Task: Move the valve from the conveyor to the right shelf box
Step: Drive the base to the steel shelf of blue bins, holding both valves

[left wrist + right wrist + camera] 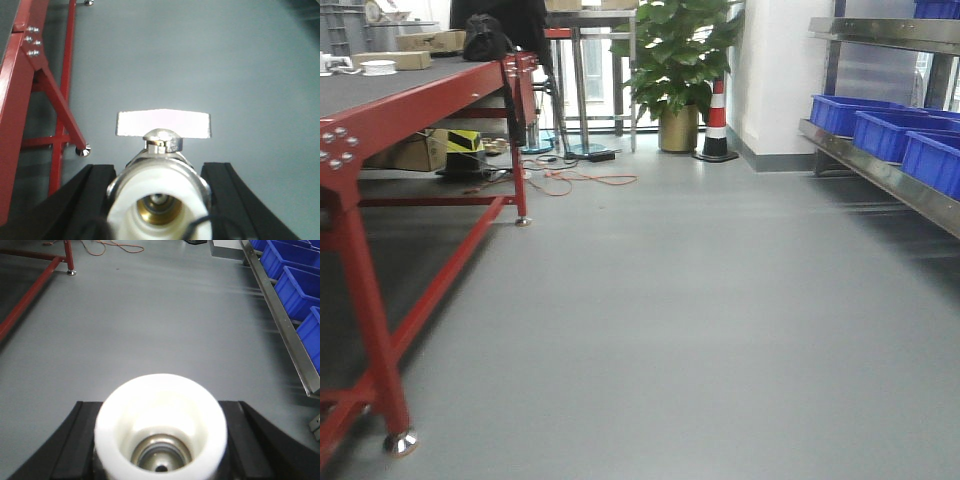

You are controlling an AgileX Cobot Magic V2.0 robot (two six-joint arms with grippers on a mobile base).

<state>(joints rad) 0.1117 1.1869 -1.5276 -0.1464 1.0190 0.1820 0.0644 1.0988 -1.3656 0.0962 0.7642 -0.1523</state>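
The left gripper [157, 172] clamps the valve [159, 200], the right gripper [160, 407] a white-capped fitting [160, 390], nearer the blue shelf boxes [295, 282] rightward

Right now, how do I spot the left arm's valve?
Right of the conveyor's red frame, look between the black left jaws. The valve there has a white cap and brass bore; its flat silver handle sets it apart from the white-capped fitting in the right jaws, which shows none.
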